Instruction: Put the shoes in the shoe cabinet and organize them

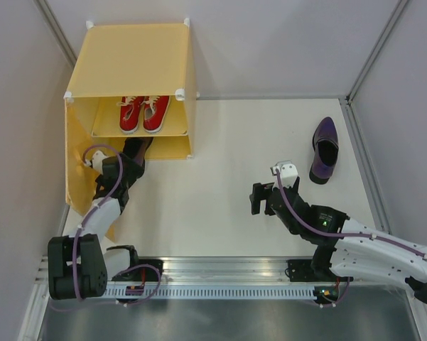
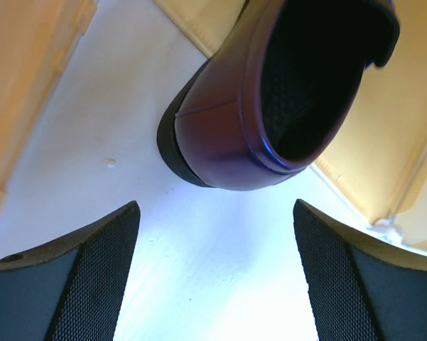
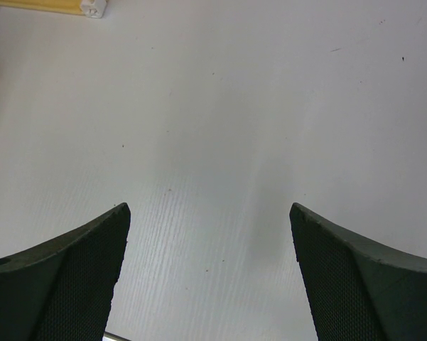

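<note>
From above, we see the red sneakers (image 1: 143, 114) on the cabinet's (image 1: 131, 60) shelf, one purple shoe (image 1: 136, 148) at its lower opening, and the other shoe (image 1: 325, 150) well apart on the surface (image 1: 220, 156). At the left wrist, our left pincer (image 2: 217, 234) gapes wide behind that shoe's heel. At the right wrist, the right pincer (image 3: 209, 234) spreads wide over the surface.

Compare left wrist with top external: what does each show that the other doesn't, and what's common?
Only left wrist: the near purple shoe close up, heel and dark inside, with the left gripper aimed at it, fingers apart and clear of it.
Only top external: the red sneakers side by side on the upper shelf of the yellow cabinet, the other purple shoe lying on the table at right, and the right gripper.
Both: yellow cabinet panels, the near purple shoe at the lower opening, the left gripper.
</note>
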`<state>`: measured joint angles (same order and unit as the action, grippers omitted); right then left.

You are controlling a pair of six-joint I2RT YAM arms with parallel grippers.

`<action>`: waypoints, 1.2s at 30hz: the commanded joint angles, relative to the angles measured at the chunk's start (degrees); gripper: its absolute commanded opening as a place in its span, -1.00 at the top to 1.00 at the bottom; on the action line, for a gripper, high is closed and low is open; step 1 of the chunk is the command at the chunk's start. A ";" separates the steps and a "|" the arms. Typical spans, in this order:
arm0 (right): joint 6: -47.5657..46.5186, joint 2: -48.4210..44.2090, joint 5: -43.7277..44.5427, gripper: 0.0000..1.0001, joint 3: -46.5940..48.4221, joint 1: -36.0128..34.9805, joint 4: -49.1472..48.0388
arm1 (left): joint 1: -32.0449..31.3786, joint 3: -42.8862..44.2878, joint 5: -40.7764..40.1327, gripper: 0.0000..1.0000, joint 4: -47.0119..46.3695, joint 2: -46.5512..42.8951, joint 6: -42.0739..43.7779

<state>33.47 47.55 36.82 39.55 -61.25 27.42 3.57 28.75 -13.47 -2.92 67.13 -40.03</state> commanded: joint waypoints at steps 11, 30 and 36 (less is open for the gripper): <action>0.54 -1.32 -0.08 -0.93 -1.49 0.26 -1.49 | 6.71 -5.55 10.31 -0.89 -14.57 -1.05 -13.14; 0.01 -0.44 0.53 -0.93 -1.76 0.26 -1.23 | 6.80 -5.46 15.32 -0.55 -30.65 8.98 -20.17; -0.34 0.35 0.80 -0.92 -1.41 0.35 -1.49 | 6.80 -2.84 17.78 -0.43 -33.73 10.21 -20.53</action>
<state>33.39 47.44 36.86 37.78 -61.21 27.35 10.70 22.59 0.32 -27.51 76.27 -57.45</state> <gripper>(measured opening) 0.963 0.735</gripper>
